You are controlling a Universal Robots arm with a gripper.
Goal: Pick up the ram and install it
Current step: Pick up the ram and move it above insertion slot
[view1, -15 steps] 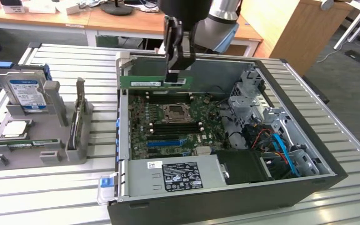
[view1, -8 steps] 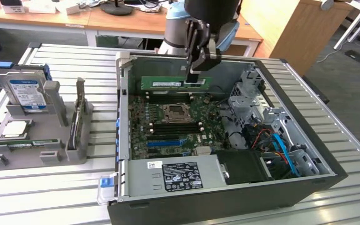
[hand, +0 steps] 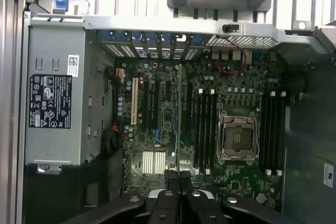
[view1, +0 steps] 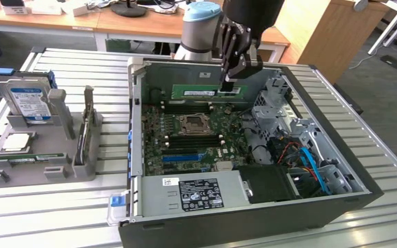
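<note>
The ram (view1: 202, 91) is a long green stick with a white label, and my gripper (view1: 227, 89) is shut on its end at the exterior view's right. It hangs level above the motherboard (view1: 184, 150), inside the open computer case (view1: 254, 227) and near the back wall. In the wrist view the ram (hand: 179, 114) shows edge-on as a thin line running out from my gripper (hand: 179, 178). It lies over the board beside the black memory slots (hand: 202, 129), on the side away from the empty processor socket (hand: 237, 137).
A grey holder (view1: 81, 170) at the exterior view's left carries a hard drive (view1: 29, 101), a silver processor (view1: 18, 142) and another green stick (view1: 36, 157). The power supply (view1: 192, 194) fills the case front. Drive cage and cables (view1: 309, 155) crowd the case's right side.
</note>
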